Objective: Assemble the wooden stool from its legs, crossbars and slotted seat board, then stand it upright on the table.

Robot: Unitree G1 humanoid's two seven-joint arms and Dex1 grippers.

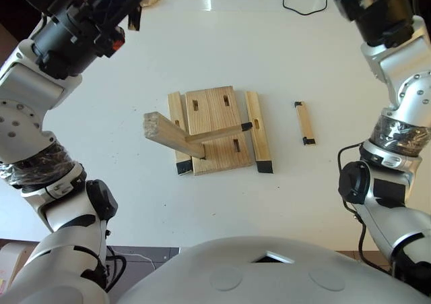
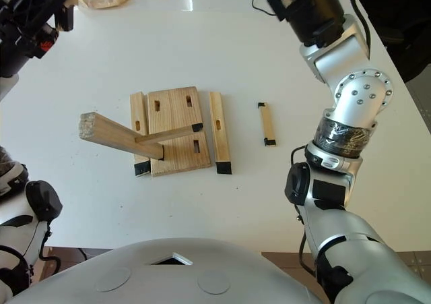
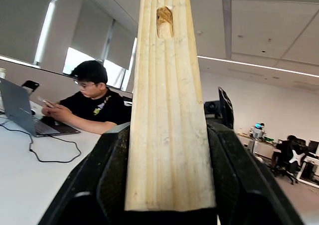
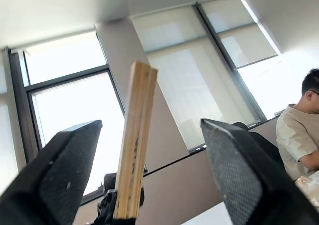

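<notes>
The seat board [image 1: 215,115] lies slots-up mid-table with an upright leg [image 1: 172,137] socketed in it, so parts can drop in from above. Two flat legs [image 1: 258,132] flank it; a crossbar [image 1: 304,123] lies well to its right. Raised, the left claw [image 3: 169,135] clamps a held leg [image 3: 167,85] (ready to plant, I judge). The right claw [image 4: 149,125] gapes, its pads clear of a thin stick [image 4: 133,150].

Both ends of the wooden leg [image 3: 167,110] are lost, one cut off by the picture's edge and one hidden in the left gripper [image 3: 169,127], and part of the seat board [image 1: 219,115] is covered by a standing leg [image 1: 172,137].
</notes>
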